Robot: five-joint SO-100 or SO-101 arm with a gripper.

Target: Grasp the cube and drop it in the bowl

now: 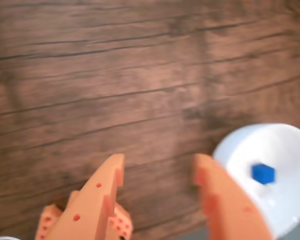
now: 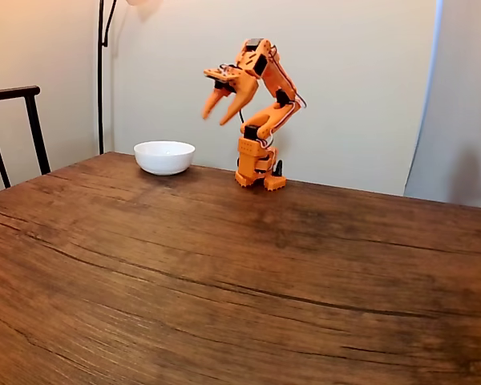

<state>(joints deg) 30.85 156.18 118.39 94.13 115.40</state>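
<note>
**Cube sits in the bowl, fingers spread and empty above the bench**

From my station, the biggest thing in front of me is the wooden bench [image 2: 224, 265], dark-grained and bare across most of its width. That open surface matters: nothing lies near the arm's base to snag a retreat.

The orange arm [image 2: 260, 120] stands at the far edge in the fixed view, folded up high with its head raised well above the wood. I read that height as clearance, so the head can travel over a rim without clipping it.

The bowl [image 2: 164, 157] rests on the bench to the left of the arm's base in the fixed view, close enough for a short reach. In the wrist view its white wall [image 1: 285, 145] fills the lower right corner, off to one side of the fingers, not beneath them.

The gripper [image 1: 160, 167] is wide apart, with bare wood showing between the two orange tips, and it has hold of nothing. In the fixed view it [image 2: 222, 102] hangs in the air to the right of the bowl and above it, tips pointing down.

The cube [image 1: 263, 173] lies inside the bowl, small and blue against the white floor, apart from the fingers. I judge the drop complete; a parked arm looks like all that remains.
</note>
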